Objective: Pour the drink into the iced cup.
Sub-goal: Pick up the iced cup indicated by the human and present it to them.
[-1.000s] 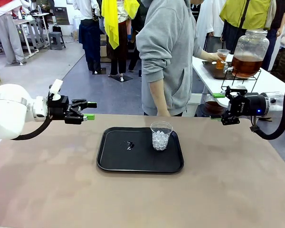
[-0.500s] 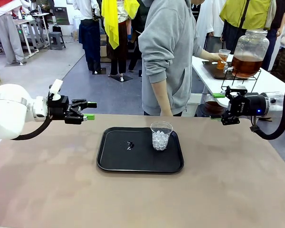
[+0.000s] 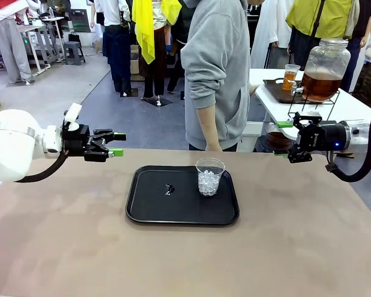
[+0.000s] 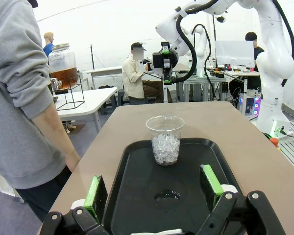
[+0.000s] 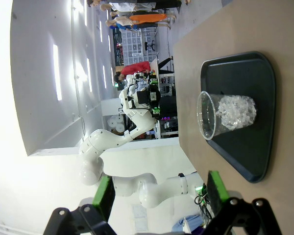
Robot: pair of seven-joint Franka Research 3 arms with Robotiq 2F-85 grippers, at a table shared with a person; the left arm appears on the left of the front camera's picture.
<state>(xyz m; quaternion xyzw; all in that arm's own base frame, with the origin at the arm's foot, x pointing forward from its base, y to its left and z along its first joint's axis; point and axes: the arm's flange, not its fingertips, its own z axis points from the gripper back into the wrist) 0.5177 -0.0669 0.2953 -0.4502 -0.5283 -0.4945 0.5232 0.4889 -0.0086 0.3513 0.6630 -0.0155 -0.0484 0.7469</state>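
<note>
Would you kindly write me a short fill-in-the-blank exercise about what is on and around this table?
The clear cup stands on a black ____.
Inside that cup lies ____.
The left gripper and the right gripper both hold their jaws ____.
The amber drink waits on the side table, next to a glass jar, on the robot's ____ side.
Missing words: tray; ice; open; right.

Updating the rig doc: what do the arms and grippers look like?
The left arm is glossy white with a rounded shell, and a black cable loops under its wrist. The left gripper is black, two-fingered, with bright green pads. The right gripper has the same black build and green pads, a small blue light on its body and a second cable curving behind.
</note>
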